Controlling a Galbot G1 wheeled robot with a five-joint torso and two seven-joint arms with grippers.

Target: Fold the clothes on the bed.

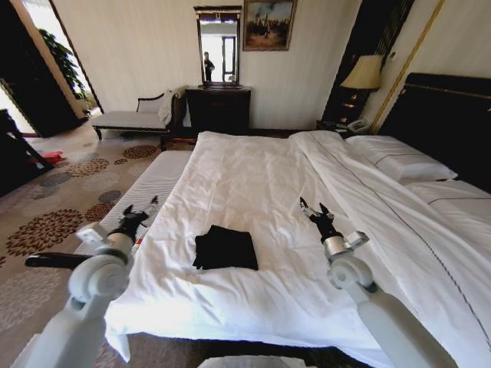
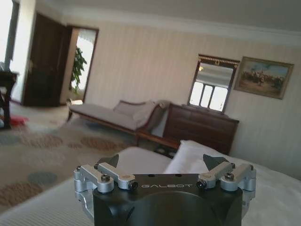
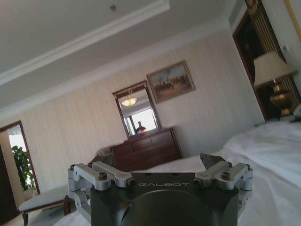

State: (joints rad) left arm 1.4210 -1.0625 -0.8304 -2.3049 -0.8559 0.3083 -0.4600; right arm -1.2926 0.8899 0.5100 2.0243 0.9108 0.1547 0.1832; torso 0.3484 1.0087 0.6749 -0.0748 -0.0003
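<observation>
Now, starting from the robot's left in the head view, the left gripper [image 1: 141,211] hangs over the left edge of the bed [image 1: 253,184], above the pale bench [image 1: 146,188] alongside it, with its fingers spread apart; the left wrist view shows the same wide gap between its fingertips [image 2: 109,161]. Toward the middle, the black T-shirt [image 1: 225,248] lies folded into a compact rectangle on the white duvet [image 1: 268,291] near the foot of the bed, touching neither gripper. Further right, the right gripper [image 1: 314,209] hovers above the duvet, well apart from the shirt, its claw likewise spread open, as the right wrist view confirms [image 3: 160,162].
</observation>
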